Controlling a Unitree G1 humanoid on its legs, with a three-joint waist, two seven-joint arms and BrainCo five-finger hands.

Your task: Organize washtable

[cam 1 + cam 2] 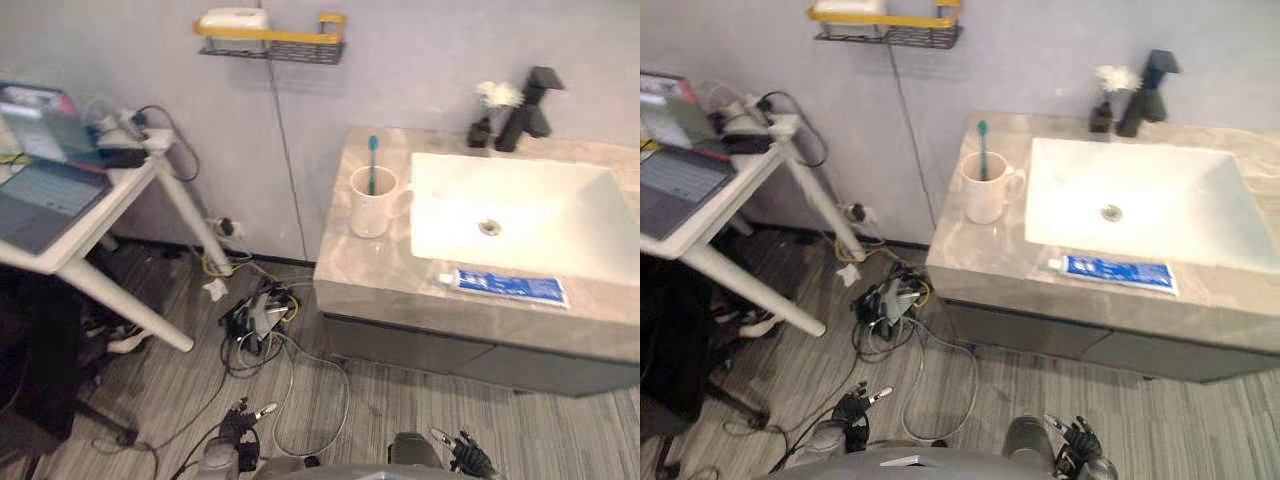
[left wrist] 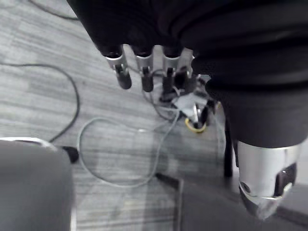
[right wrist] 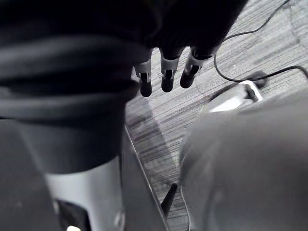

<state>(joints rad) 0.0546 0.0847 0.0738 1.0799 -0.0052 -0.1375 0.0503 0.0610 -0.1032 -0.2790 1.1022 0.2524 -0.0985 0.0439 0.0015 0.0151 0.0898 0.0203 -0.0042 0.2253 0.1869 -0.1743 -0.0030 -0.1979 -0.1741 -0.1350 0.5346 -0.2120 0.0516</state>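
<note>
Toothpaste tube (image 1: 503,286) lies flat right of centre on the counter (image 1: 345,265), apart from the mug (image 1: 371,205) holding the toothbrush (image 1: 372,158), so tidying looks unstarted: left hand (image 1: 238,428) and right hand (image 1: 466,455) hang empty, loosely open, at the bottom edge.

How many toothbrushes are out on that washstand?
1. A teal toothbrush stands upright in the cream mug on the counter, left of the sink. Another could lie hidden low inside the mug, which I cannot see into.
</note>
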